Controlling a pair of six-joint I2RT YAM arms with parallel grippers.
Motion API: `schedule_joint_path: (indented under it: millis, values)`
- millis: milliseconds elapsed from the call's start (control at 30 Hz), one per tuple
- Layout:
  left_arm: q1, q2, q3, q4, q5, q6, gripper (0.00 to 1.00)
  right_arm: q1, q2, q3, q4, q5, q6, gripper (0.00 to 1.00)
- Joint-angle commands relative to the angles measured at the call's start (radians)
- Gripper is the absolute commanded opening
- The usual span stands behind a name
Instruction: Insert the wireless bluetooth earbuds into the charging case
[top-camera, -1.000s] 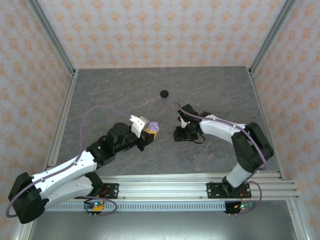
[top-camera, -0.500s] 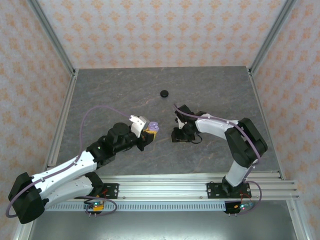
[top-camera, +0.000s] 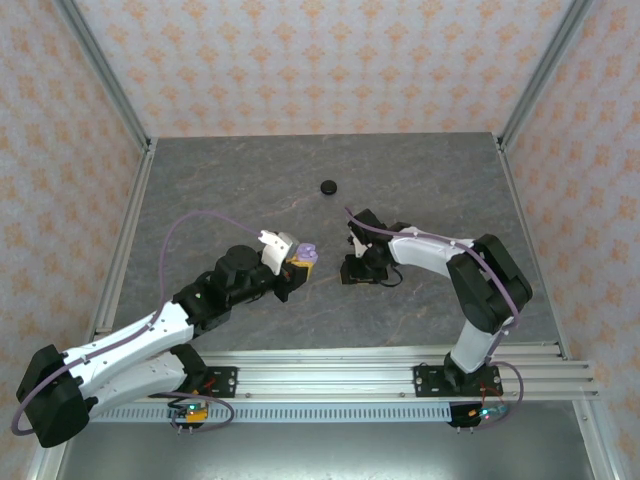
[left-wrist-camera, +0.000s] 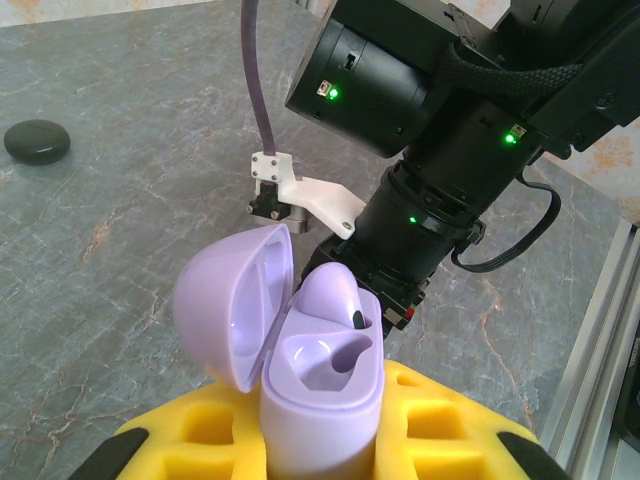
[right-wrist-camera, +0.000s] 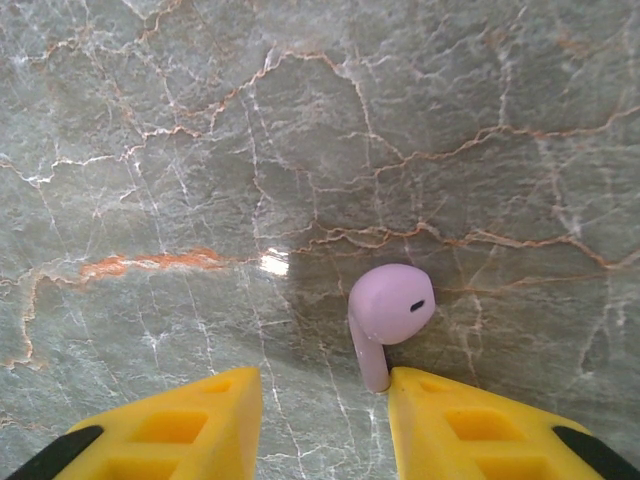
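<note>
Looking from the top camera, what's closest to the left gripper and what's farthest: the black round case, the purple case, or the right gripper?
1. Purple case: held in the left gripper itself.
2. Right gripper: just to its right.
3. Black round case: farther back on the table.

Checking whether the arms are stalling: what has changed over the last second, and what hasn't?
The right gripper edged slightly left toward the left gripper, its elbow following; its jaws stand open just short of the small pale lavender earbud on the grey marbled table. Unchanged: left gripper clamped on the open lavender charging case, small black round case farther back.
</note>
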Motion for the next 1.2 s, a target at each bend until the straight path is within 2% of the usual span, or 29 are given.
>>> schedule_joint_path:
  millis: [0,267,567,1167]
  values:
    - [-0.006,-0.025,-0.016,0.005,-0.012,-0.003,0.05,0.006,-0.002,0.019,0.016,0.002,0.016,0.39]
    - [-0.006,-0.025,-0.023,0.007,-0.015,-0.003,0.05,0.006,-0.047,0.011,0.021,0.011,0.025,0.39]
    - [-0.005,-0.031,-0.021,0.000,-0.018,-0.002,0.05,0.006,-0.052,0.053,-0.076,0.154,0.036,0.39]
    - [-0.006,-0.041,-0.023,-0.007,-0.037,0.000,0.05,0.007,0.060,0.182,-0.185,0.186,0.044,0.38]
